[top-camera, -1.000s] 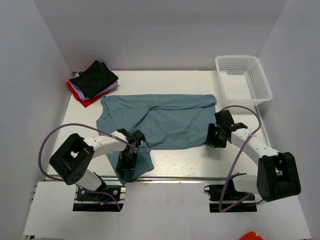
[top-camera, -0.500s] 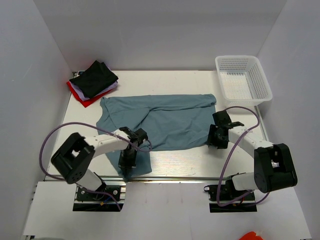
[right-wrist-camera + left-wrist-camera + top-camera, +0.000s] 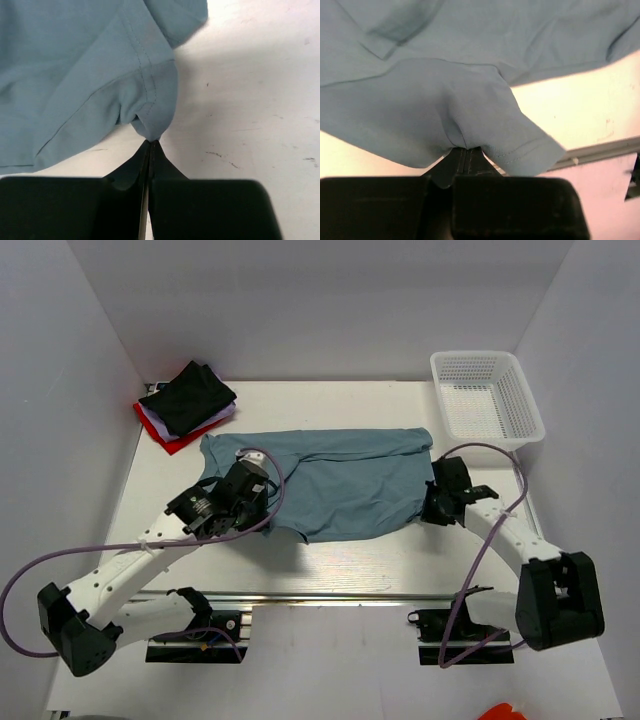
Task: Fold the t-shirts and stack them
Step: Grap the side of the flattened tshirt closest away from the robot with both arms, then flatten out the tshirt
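Note:
The dusty blue-teal t-shirt (image 3: 345, 480) lies spread across the middle of the table. My left gripper (image 3: 243, 495) hovers over its left part, shut on a bunched fold of the shirt (image 3: 470, 60), which hangs from the jaws (image 3: 465, 150) beside a hemmed sleeve end. My right gripper (image 3: 437, 502) sits at the shirt's right edge. It is shut on a hemmed corner of the cloth (image 3: 75, 75), pinched right at the tips (image 3: 151, 141). A black t-shirt (image 3: 188, 395) tops a folded pile at the back left, with red (image 3: 168, 440) and lavender (image 3: 150, 420) ones showing beneath.
A white mesh basket (image 3: 487, 395) stands at the back right corner. White walls close in the table on three sides. A metal rail (image 3: 330, 595) runs along the near edge, and purple cables loop from both arms.
My left gripper shut on the shirt's near-left part, lifted it off the front edge and carried it back over the shirt. My right gripper closed on the right edge and shifted slightly back.

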Controlling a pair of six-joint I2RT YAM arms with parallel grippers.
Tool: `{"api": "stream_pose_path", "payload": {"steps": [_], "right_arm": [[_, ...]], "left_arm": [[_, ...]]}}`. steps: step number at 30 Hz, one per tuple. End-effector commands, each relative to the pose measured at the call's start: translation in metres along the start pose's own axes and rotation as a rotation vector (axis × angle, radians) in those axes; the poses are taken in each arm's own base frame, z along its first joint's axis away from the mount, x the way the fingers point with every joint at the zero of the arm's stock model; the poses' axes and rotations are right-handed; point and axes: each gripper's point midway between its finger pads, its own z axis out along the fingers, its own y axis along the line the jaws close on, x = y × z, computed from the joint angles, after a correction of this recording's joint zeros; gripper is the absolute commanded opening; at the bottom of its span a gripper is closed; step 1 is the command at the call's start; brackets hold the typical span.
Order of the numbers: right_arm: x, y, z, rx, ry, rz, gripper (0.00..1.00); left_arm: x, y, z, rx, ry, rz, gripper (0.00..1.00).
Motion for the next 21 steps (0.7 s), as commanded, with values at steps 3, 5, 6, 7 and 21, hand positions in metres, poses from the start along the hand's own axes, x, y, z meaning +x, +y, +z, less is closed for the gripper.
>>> {"api": "stream_pose_path", "payload": {"steps": [3,5,6,7,21], "right_arm": [[-0.056,0.012,-0.054,-0.057,-0.221,-0.002,0.0],[-0.072,0.011,-0.073,-0.052,-0.294,0.008,0.0],[-0.079,0.011,-0.084,-0.057,-0.336,0.013,0.0],[-0.09,0.009,-0.094,-0.039,-0.372,0.021,0.0],[-0.104,-0.023,-0.137,0.125,-0.436,0.061,0.0]], "left_arm": [[-0.052,0.023,-0.042,-0.108,-0.246,-0.055,0.0],[-0.074,0.037,-0.06,-0.172,-0.361,-0.102,0.0],[-0.083,0.04,-0.074,-0.172,-0.423,-0.146,0.0],[-0.091,0.05,-0.084,-0.209,-0.478,-0.164,0.0],[-0.101,0.082,-0.139,-0.244,-0.667,-0.318,0.0]]}}
